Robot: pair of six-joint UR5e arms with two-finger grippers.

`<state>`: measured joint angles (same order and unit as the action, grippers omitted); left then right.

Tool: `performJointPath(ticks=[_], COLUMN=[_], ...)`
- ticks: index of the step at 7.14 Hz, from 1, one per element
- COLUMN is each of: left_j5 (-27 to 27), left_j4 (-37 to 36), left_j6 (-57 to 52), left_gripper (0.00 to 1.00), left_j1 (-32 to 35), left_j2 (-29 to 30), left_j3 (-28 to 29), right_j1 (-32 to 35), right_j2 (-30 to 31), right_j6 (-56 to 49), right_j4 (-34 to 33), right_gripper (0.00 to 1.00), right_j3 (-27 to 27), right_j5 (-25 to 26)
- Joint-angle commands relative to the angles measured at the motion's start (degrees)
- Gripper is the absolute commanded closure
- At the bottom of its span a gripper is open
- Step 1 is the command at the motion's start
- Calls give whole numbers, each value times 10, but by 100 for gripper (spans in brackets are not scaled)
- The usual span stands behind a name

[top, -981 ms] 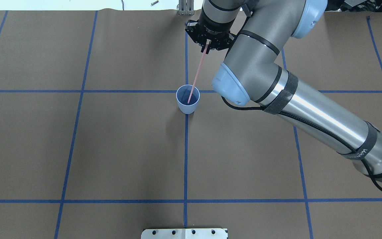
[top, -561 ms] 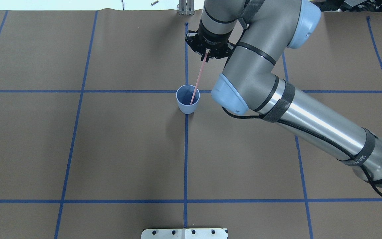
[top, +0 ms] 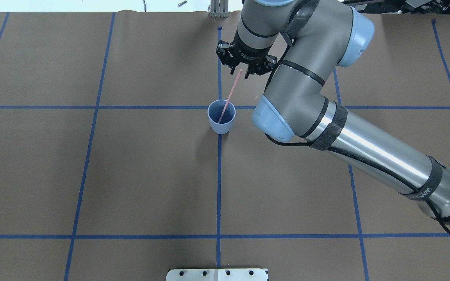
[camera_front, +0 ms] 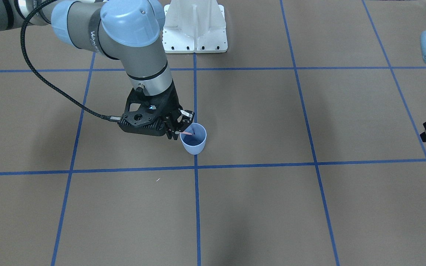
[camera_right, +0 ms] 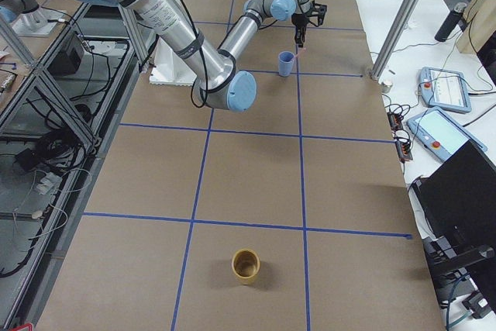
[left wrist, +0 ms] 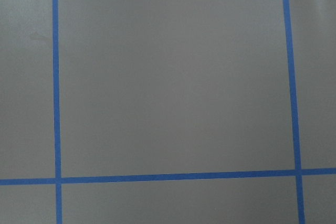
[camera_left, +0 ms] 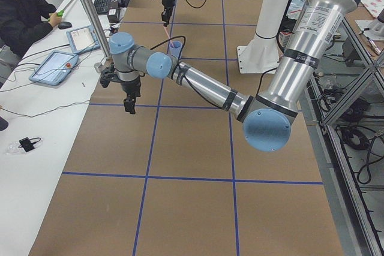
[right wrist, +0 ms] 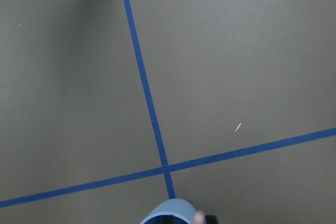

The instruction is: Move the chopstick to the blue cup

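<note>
Crisscrossing blue tape [top: 218, 187] — brown tabletop [top: 147, 175]

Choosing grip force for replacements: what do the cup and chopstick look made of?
Cup: likely plastic, matte pale blue, with a smooth, uniform wall. Chopstick: thin, evenly pink, no visible grain; probably plastic, though painted wood can't be excluded.

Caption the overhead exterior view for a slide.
Right gripper, jaws spread, at the top of a pink chopstick leaning in the blue cup.

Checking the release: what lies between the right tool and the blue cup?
Overhead view: only the chopstick, leaning from blue cup up toward right tool.
</note>
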<state>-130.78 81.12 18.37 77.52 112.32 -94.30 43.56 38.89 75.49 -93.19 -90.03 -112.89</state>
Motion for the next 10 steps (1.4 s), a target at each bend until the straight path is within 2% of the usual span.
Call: performJointPath(ticks=[1,2,3,4,5,6,7,8,9,10], left_j5=[0,-1,-1,-1,-1,-1,-3,-4,-5,-5], left_j4=[1,0,2,0,0,0,3,8,9,11], left_j6=[0,-1,-3,-31,-38,-38,-64,-102,-104,-105], left_gripper=[1,1,1,2,1,1,2,1,1,1], left_j1=[1,19,21,22,27,33,37,37,49,63], left_j2=[2,4,4,1,-1,-3,-26,-38,-52,-64], left_j3=[1,-2,-1,-2,2,3,3,5,5,5], right_j1=[-1,13,38,69,117,189,252,283,319,363], right_j2=[0,6,10,47,102,165,227,300,362,411], right_j6=[-7,-8,-37,-112,-187,-249,-351,-465,-520,-520], right_j4=[-4,-29,-85,-155,-191,-193,-193,-193,-191,-183], right_gripper=[0,0,0,0,0,0,0,0,0,0], right_j3=[-13,-36,-72,-141,-193,-216,-218,-215,-206,-190], right_j5=[1,-4,-10,-28,-73,-131,-178,-192,-192,-189])
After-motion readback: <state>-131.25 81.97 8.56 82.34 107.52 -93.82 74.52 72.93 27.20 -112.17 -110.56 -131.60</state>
